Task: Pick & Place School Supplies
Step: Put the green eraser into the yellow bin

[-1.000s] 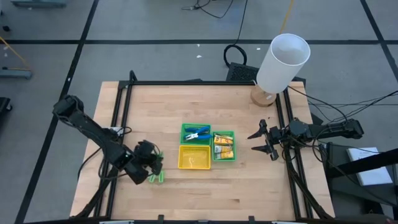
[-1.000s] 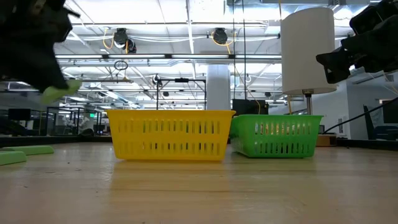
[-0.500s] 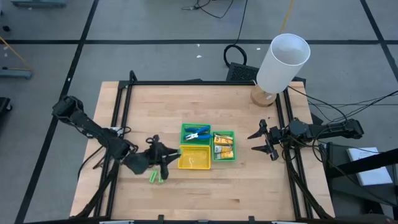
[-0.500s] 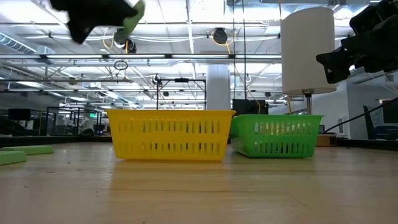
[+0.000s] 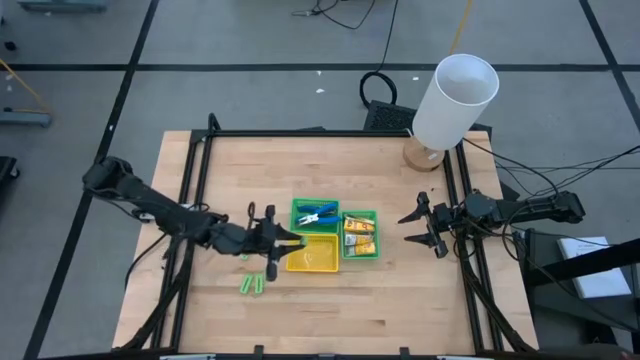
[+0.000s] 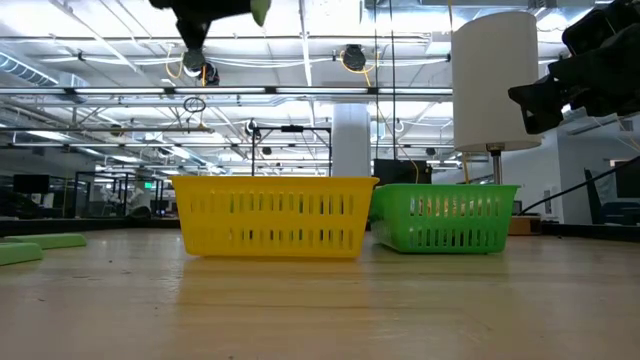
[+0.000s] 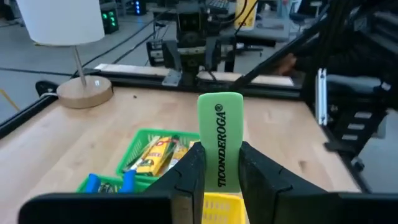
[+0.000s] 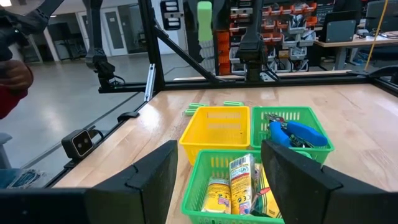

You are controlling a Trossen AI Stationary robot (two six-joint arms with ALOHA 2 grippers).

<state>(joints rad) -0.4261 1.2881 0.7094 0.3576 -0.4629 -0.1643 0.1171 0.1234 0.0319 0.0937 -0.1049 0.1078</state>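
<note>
A light-green stick (image 7: 220,147) marked with maker's lettering stands clamped between the two fingers of the left gripper (image 5: 283,243), its free end rising clear of them; the gripper hangs in the air at the near-left edge of the yellow tray (image 5: 312,267), which reads as a carry pose: the stick is gripped low on its length so that it can be lowered end-first into that tray. In the high view the yellow tray looks bare inside, so this would likely be the first stick to go in. Two more green sticks (image 5: 251,285) lie side by side on the table (image 5: 400,300) just short of the left arm, apparently waiting their turn; another shows partly under the arm, so at least four are counted. The green tray of pliers (image 5: 316,214) holds blue-handled tools that overlap too much to count. The other green tray (image 5: 359,236) beside it holds yellow-orange packets, at least three in the right wrist view. The trays sit touching in a cluster, probably one per kind of supply. The right gripper (image 5: 421,227) waits at the table's right edge, fingers spread and empty. A big white cylinder (image 5: 455,102) stands at the far corner.
</note>
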